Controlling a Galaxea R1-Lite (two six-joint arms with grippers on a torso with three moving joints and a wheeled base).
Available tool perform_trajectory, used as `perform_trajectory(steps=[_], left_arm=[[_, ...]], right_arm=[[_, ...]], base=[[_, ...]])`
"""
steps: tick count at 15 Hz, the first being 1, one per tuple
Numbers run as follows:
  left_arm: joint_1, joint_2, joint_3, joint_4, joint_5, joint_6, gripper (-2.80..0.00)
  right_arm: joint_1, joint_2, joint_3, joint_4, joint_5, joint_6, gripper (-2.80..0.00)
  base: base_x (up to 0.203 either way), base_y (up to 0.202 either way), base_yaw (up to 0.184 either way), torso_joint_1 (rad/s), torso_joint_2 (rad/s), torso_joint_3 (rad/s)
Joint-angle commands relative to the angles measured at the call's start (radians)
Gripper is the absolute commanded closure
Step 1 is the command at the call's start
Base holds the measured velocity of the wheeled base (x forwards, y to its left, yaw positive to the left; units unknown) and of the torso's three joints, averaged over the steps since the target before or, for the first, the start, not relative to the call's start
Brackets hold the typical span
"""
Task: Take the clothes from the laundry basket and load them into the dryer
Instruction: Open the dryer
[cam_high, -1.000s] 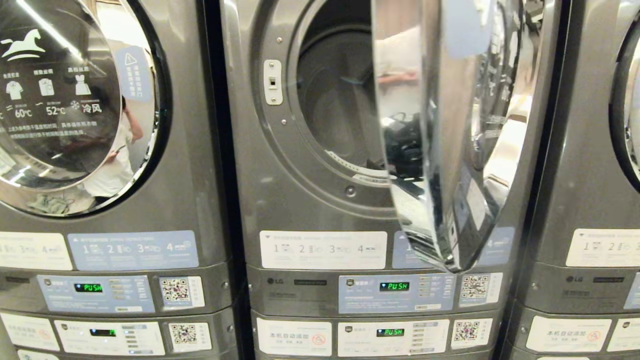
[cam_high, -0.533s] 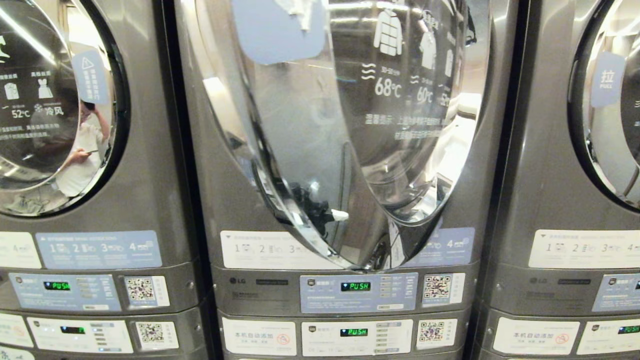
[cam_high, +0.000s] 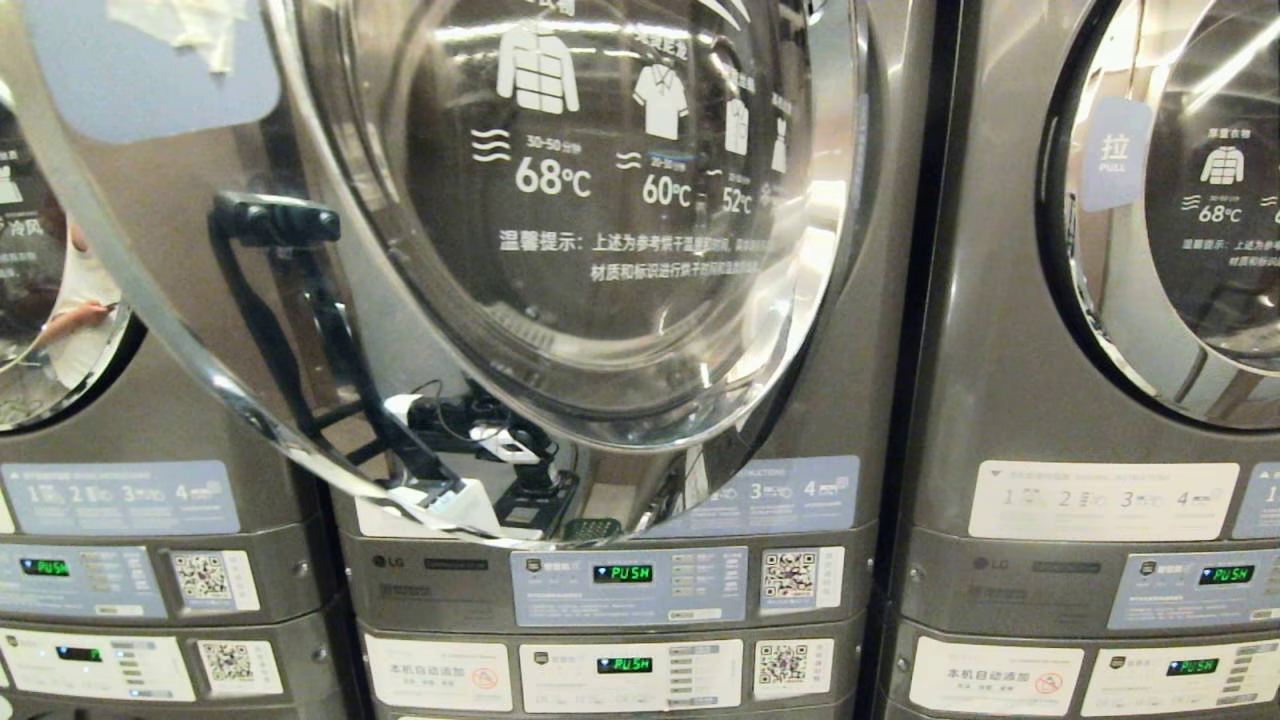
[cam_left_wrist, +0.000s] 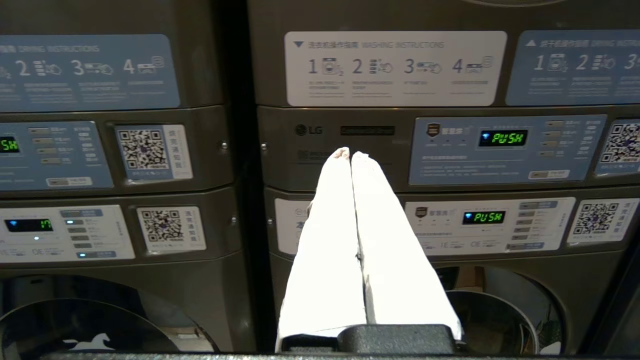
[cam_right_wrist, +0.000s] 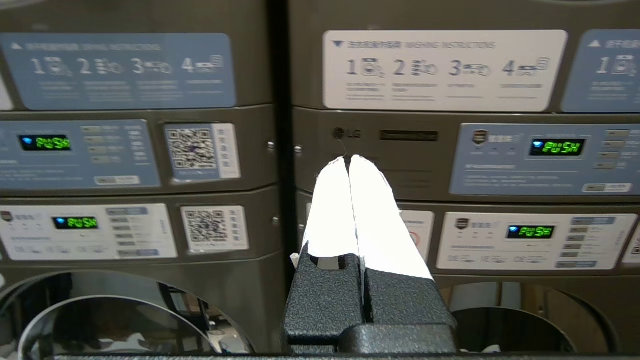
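Nearest, the left gripper (cam_left_wrist: 350, 155) and the right gripper (cam_right_wrist: 348, 159) are being held pressed together, nothing between the white fingers, each pointed level at the control panels (cam_high: 628, 585). Beyond them the dryer door (cam_high: 560, 250) is standing swung out over the drum opening. No laundry basket or clothes are being shown in any view, so the basket should first be found and one gripper parted before reaching; the protruding door edge is best given room.
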Motion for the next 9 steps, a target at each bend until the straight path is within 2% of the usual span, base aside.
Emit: perform_trajectory(steps=[1,9], left_arm=[[0.000,0.000,0.000,0.000,0.000,0.000,0.00],[0.000,0.000,0.000,0.000,0.000,-0.003,0.00]], right_arm=[[0.000,0.000,0.000,0.000,-0.001,0.000,0.00],[0.000,0.000,0.000,0.000,0.000,0.000,0.00]], base=[[0.000,-0.196,-0.001,0.003,0.01,0.002],[0.000,-0.196,0.001,0.003,0.00,0.003]])
